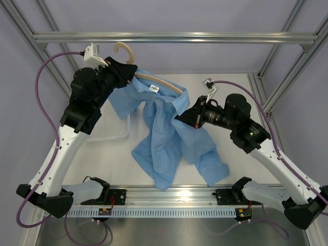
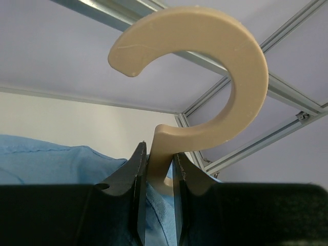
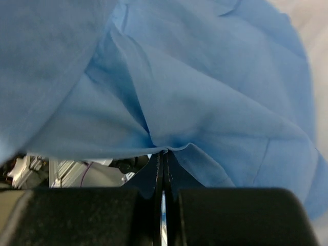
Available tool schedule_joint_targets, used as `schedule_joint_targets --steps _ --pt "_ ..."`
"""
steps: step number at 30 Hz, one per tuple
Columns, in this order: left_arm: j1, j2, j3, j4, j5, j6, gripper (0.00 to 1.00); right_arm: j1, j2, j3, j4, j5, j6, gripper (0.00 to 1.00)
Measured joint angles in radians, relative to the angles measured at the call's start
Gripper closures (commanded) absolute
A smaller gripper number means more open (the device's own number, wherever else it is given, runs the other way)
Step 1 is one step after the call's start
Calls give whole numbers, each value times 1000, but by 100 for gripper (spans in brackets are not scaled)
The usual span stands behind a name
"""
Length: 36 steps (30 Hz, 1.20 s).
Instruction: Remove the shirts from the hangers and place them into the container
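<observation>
Stripping the light blue shirt (image 1: 166,138) from the beige hanger (image 2: 225,66) is the step in hand. The left claw (image 2: 160,166) is clamped on the neck of the hanger, just under the hook, and holds it up. The right claw (image 3: 163,154) is pressed together on a fold of the shirt near the collar. The shirt hangs down to the bench (image 1: 102,166), partly over the clear bin (image 1: 110,137). Next, I think, the right claw must draw the cloth sideways off the hanger arm and down toward the bin.

arms (image 1: 61,148) white, joints (image 1: 84,97) black | cables (image 1: 65,54) purple | left hand (image 1: 131,72), right hand (image 1: 178,117) black
</observation>
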Motion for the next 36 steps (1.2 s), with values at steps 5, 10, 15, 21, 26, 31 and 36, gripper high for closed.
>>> schedule_joint_targets --steps 5,10,15,21,26,31,36 --pt "0 0 0 31 5 -3 100 102 100 77 17 29 -18 100" --pt "1 0 0 53 5 -8 100 120 152 102 49 93 -18 100" --pt "-6 -3 0 75 24 -64 100 120 229 161 48 159 -19 100" --pt "-19 -34 1 128 64 -113 100 120 306 189 -18 253 -26 100" --pt "-18 -37 12 174 160 -107 100 122 267 164 -134 411 -47 100" --pt "-25 -17 45 190 312 -46 100 122 98 65 -261 526 -79 100" --pt "-43 -3 46 183 410 40 100 122 -20 39 -345 590 -97 100"
